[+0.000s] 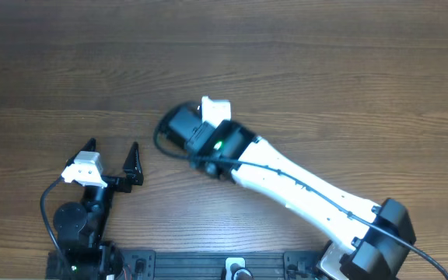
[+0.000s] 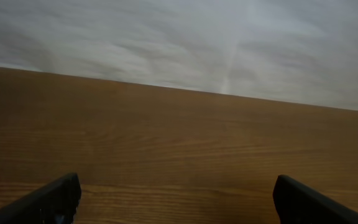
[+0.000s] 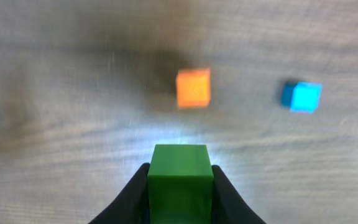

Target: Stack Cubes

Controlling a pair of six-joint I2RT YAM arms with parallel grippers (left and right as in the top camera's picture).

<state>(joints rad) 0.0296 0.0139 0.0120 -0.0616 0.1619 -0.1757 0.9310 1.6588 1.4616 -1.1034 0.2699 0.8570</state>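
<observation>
— Which of your grippers has a cube?

— My right gripper. Its jaws are closed on the green cube, one black finger pressed to each side face, and the cube's top face is bare.

— And the other two cubes?

— The orange cube and the blue cube both lie on the wooden table, out past the green one. They are well apart from each other, and neither touches the cube I hold.

— Where does that arm stand on the table?

— From above, my right arm runs from its base at about 5 o'clock up towards the middle, with the wrist pointing to roughly 10 o'clock.

— What about your left side?

— My left gripper sits at about 8 o'clock, close to its base. Its jaws are spread wide with nothing between them, just bare wood grain ahead of the tips.
</observation>
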